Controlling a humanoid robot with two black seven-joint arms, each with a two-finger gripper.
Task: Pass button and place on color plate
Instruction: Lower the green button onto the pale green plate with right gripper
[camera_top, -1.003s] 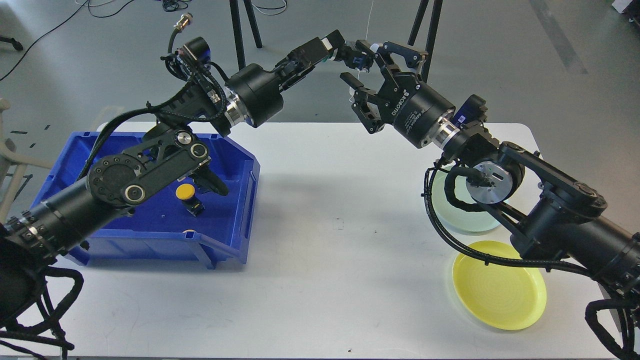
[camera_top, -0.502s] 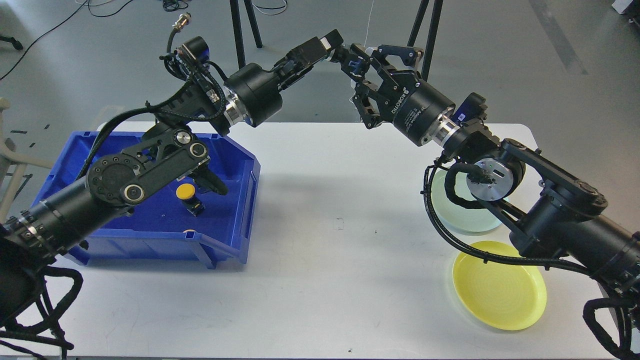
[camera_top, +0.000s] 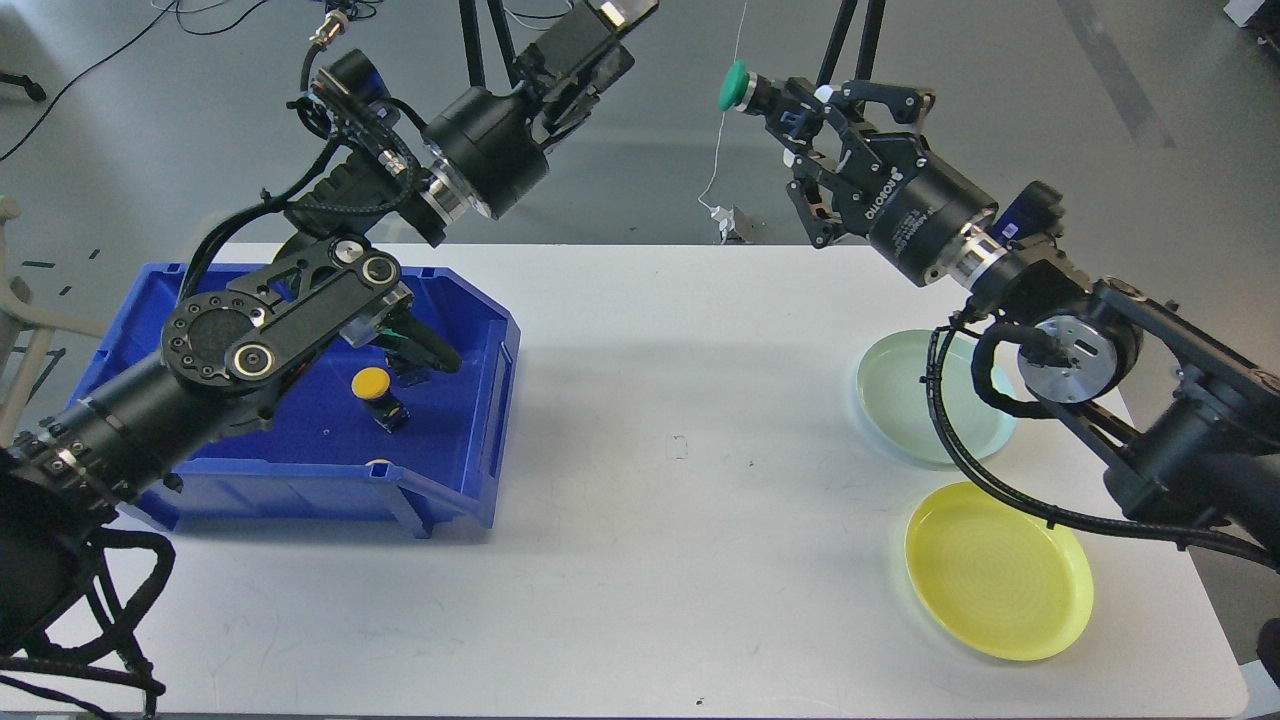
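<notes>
gripping green button (camera_top: 737, 84) by its dark body, right gripper (camera_top: 790, 105) clenched, cap jutting past fingertips; small, rigid, light, cap likely slick; pale green plate (camera_top: 900, 400) well below; left gripper (camera_top: 610, 12) cropped, cannot tell.

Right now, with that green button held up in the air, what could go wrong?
The green button sticks out past the tip of the right gripper, high above the table; if the grip is shallow, it could slip and fall. The pale green plate sits partly under the right arm's cable, so lowering could snag or nudge it. The yellow plate lies close by, so a poorly aimed release might land there.
</notes>
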